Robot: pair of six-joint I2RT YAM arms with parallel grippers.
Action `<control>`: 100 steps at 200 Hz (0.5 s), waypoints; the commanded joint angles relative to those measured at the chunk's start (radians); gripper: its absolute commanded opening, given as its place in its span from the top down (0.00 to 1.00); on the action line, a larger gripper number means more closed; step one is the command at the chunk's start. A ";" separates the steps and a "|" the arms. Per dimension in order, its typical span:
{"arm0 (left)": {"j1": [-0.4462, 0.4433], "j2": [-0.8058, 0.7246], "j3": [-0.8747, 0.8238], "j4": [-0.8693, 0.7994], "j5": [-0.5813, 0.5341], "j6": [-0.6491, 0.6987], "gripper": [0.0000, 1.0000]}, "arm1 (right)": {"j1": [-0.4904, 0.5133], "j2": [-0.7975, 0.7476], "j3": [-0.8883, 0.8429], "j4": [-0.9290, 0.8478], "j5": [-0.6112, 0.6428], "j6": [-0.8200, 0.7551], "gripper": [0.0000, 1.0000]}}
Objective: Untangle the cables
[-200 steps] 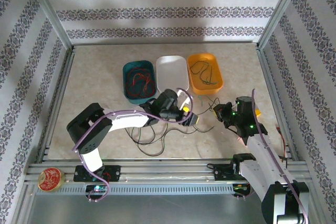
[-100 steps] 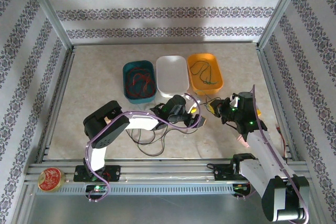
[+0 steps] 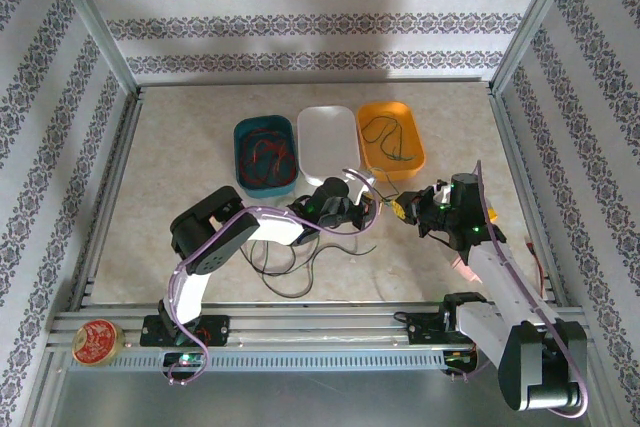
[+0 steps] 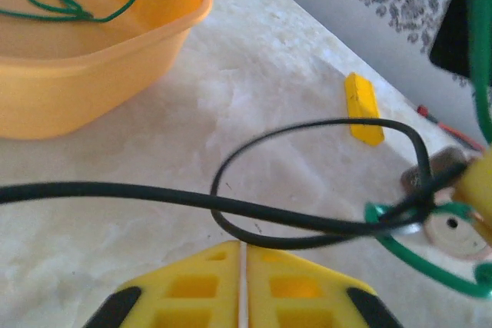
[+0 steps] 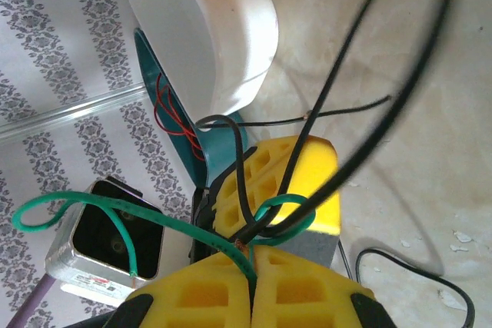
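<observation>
Right now the right gripper (image 5: 251, 255) has its yellow jaws pressed together on a green cable (image 5: 123, 217), and a black cable (image 4: 138, 193) runs into the same pinch. The left gripper (image 4: 244, 255) has its jaws together too, but we cannot see any cable caught between them. The black cable makes a loop just past their tips. The two grippers sit very close, just beside the white tray (image 5: 231, 44).

What could go wrong? We think the tangle (image 4: 400, 217) could get tighter. The black cable loops over itself and crosses the green cable, so a hard pull may squeeze the loop shut and not open it. The left jaws may have shut on nothing, and then a pull would move no cable at all. The green cable could slip out of the right jaws if the tug is sudden.

Other things are near. The orange tray (image 4: 92, 90), with another green cable (image 4: 69, 9) in it, stands near the tangle, and a dragged cable could catch its rim. The teal tray (image 3: 238, 157) holds red cables (image 3: 266, 157). Loose black cables (image 3: 285, 265) lie on the table (image 3: 180, 147) by the left arm and could get dragged along. A small yellow piece (image 4: 361, 105) lies past the loop.
</observation>
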 commanded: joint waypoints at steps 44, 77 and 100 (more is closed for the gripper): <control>0.050 0.002 -0.076 0.177 0.000 -0.141 1.00 | -0.007 0.012 0.072 0.010 -0.067 0.012 1.00; 0.077 -0.060 -0.185 0.187 -0.041 -0.160 1.00 | -0.056 0.023 0.113 0.003 -0.098 0.005 1.00; 0.089 -0.136 -0.269 0.165 -0.078 -0.147 1.00 | -0.108 0.031 0.139 -0.020 -0.116 -0.017 1.00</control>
